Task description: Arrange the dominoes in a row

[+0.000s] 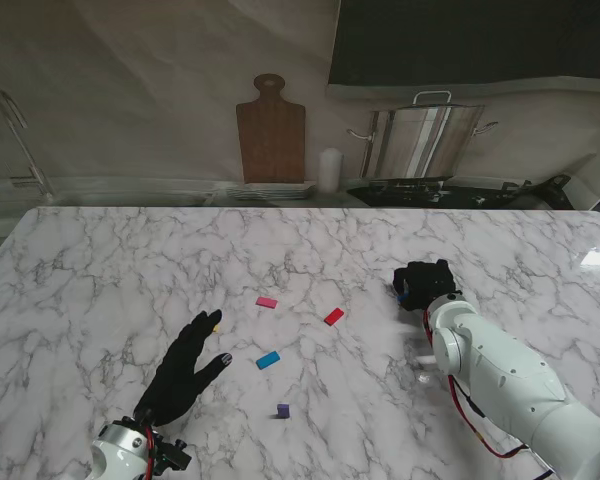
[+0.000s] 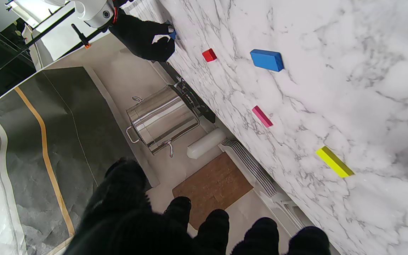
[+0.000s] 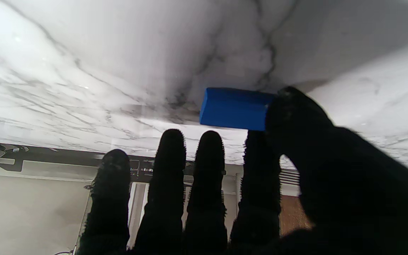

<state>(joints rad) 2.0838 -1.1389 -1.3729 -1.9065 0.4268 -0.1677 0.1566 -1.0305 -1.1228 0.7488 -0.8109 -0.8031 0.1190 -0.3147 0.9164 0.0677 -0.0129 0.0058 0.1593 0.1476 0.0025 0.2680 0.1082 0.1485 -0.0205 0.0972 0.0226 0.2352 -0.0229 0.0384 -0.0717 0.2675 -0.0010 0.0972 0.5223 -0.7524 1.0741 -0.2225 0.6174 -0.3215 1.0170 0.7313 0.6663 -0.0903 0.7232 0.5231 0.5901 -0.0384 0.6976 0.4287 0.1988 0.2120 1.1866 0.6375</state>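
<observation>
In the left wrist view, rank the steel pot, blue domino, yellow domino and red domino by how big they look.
1. Steel pot, by far the largest.
2. Blue domino and yellow domino: too alike to rank, and the yellow one lies nearer the camera.
3. Red domino, smallest, and farthest of these three dominoes from the camera.

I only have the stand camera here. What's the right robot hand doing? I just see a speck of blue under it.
Observer: The right wrist view shows the right robot hand pinching one end of a dark blue domino between thumb and index finger.
Operator: All fingers wrapped round it?
Observer: No, the other three are straight and spread, not touching it.
Operator: And the yellow sliver by the left one?
Observer: The left wrist view shows a whole yellow domino lying flat, clear of the fingers of the left robot hand.
</observation>
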